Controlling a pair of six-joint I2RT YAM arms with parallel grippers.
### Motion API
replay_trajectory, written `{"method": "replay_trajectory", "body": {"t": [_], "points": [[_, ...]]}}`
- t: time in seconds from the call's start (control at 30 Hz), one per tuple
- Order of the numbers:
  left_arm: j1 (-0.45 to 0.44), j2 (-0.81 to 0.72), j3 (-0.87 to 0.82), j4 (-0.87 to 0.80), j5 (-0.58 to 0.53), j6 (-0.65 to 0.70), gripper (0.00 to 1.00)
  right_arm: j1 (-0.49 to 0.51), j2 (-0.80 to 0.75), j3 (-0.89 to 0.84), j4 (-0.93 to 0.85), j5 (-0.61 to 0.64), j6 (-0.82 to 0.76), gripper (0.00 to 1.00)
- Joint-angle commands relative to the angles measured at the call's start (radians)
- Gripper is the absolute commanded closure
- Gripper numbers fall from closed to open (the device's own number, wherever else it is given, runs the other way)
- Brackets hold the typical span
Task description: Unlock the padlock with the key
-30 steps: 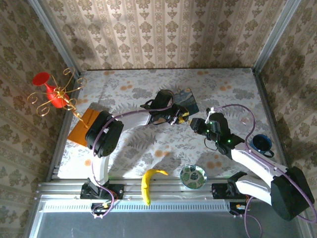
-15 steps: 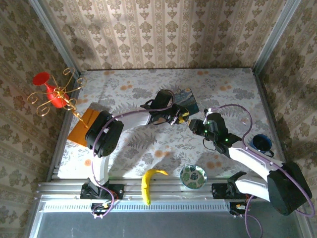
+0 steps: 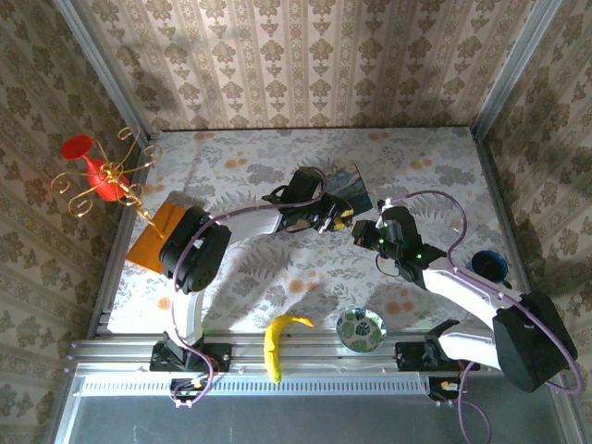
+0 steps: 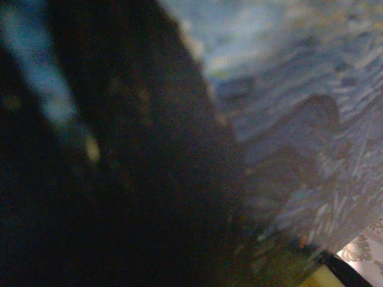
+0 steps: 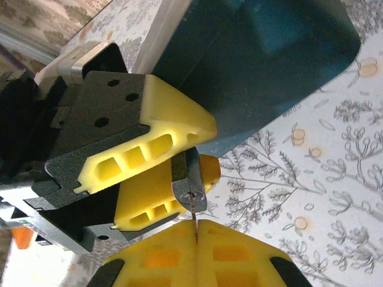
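In the right wrist view the padlock [image 5: 190,190], small and dark with a silvery keyhole face, sits clamped between the yellow fingers [image 5: 161,119] of my left gripper [image 5: 197,156]. A thin key [image 5: 195,213] runs from that keyhole straight down into my right gripper [image 5: 196,222], whose yellow fingers are shut on it. From the top view the left gripper [image 3: 335,220] and right gripper [image 3: 363,231] meet tip to tip just in front of the blue painted box [image 3: 348,185]. The left wrist view is a dark blur with the blue box [image 4: 299,89] close up.
A banana [image 3: 277,340] and a patterned bowl [image 3: 361,328] lie near the front edge. A blue cup [image 3: 488,266] stands at the right, by the right arm. An orange block [image 3: 155,236], a red vase [image 3: 92,171] and a gold candelabra [image 3: 116,180] are at the left.
My right gripper has crept left toward the left gripper and its fingers have closed fully together. The left arm has stayed still.
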Motion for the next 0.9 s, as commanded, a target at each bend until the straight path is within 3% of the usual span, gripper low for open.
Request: {"method": "replay_trajectory", "body": {"t": [0.0, 0.43, 0.6, 0.8, 0.87], "points": [[-0.019, 0.022, 0.006, -0.031, 0.071, -0.026, 1.0, 0.008, 0.022, 0.052, 0.011, -0.01, 0.002, 1.0], [-0.047, 0.02, 0.019, -0.062, 0.085, -0.002, 1.0, 0.009, 0.082, 0.12, -0.05, 0.051, 0.001, 1.0], [-0.052, 0.019, 0.019, -0.061, 0.085, -0.001, 1.0, 0.023, 0.095, 0.145, -0.024, 0.058, -0.114, 1.0], [-0.053, 0.014, 0.016, -0.054, 0.085, -0.002, 1.0, 0.029, 0.096, 0.13, 0.106, -0.072, -0.301, 1.0], [-0.052, 0.008, 0.011, -0.051, 0.085, -0.005, 1.0, 0.029, 0.095, 0.145, 0.075, -0.049, -0.34, 1.0]]}}
